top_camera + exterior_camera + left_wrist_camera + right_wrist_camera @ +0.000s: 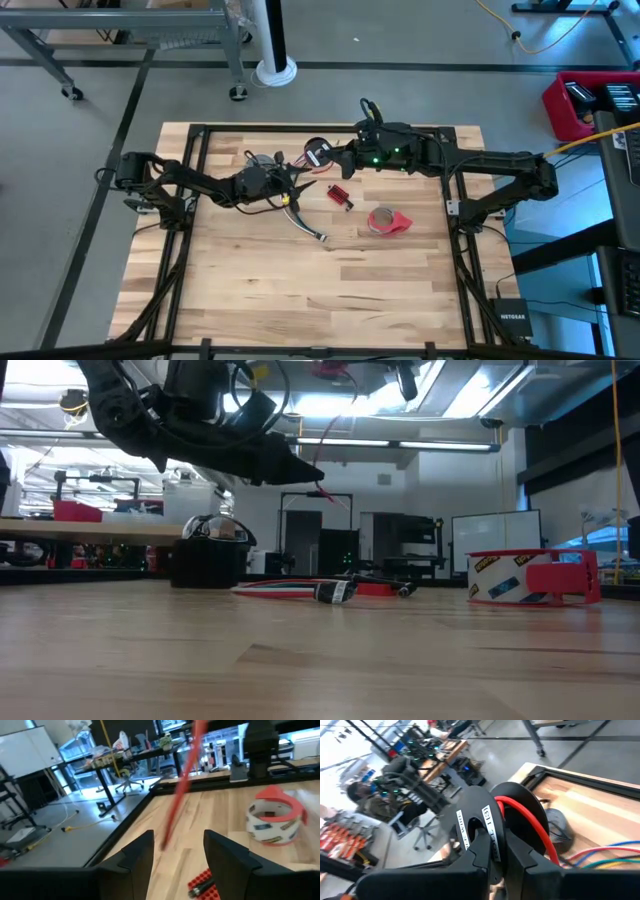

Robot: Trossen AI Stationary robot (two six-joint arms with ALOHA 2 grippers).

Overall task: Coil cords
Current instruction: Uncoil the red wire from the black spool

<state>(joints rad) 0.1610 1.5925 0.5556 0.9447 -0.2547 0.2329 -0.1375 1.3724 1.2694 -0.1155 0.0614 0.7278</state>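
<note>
My right gripper point(335, 155) is high over the table's far middle, shut on a small black-and-red coil point(515, 810). A single red wire point(176, 802) hangs from that coil, and its free end dangles just in front of my left gripper point(177, 840). That gripper is open, level above the table, and touches nothing that I can see. A long bundle of red, green and white wires point(320, 590) lies flat on the table below, its plug end point(322, 238) toward the near side. A small grey coil point(555, 827) rests on the table at the far side. My right gripper pinches the black-and-red coil at its near rim point(490, 837) between the two fingers, which come roughly level from the table's right. The coil is lifted clear, its flat face turned mostly up. Its red wire point(325, 455) hangs slack below it.
A red tape roll point(388, 221) stands right of centre, and a small red block point(340, 195) lies between it and my left gripper. A black frame point(455, 190) borders the table top. The near half of the wood shows nothing on it.
</note>
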